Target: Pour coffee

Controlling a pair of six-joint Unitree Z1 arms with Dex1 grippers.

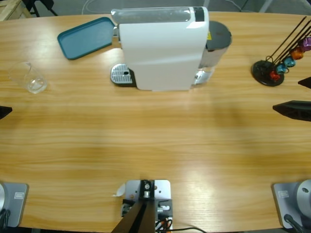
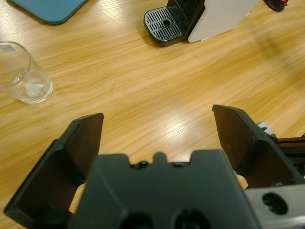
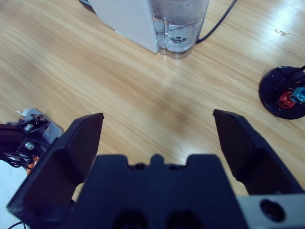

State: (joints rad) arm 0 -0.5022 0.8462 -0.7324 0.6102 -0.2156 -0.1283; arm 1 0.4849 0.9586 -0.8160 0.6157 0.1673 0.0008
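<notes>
A clear glass tumbler [image 1: 29, 77] stands upright at the table's far left, and no brown coffee shows in it. The left wrist view has the tumbler [image 2: 24, 74] ahead and to the left of my left gripper [image 2: 157, 119], which is open and holds nothing. The white coffee machine [image 1: 163, 48] stands at the back middle, its perforated drip tray [image 1: 121, 75] bare on its left side. My right gripper [image 3: 157, 119] is open and empty at the right edge, above bare wood. It faces the machine's water tank [image 3: 178, 24].
A teal tray [image 1: 86, 36] lies at the back left. A black capsule stand [image 1: 272, 70] with coloured capsules sits at the back right, close to the right gripper. A black cable [image 3: 219, 21] runs from behind the machine.
</notes>
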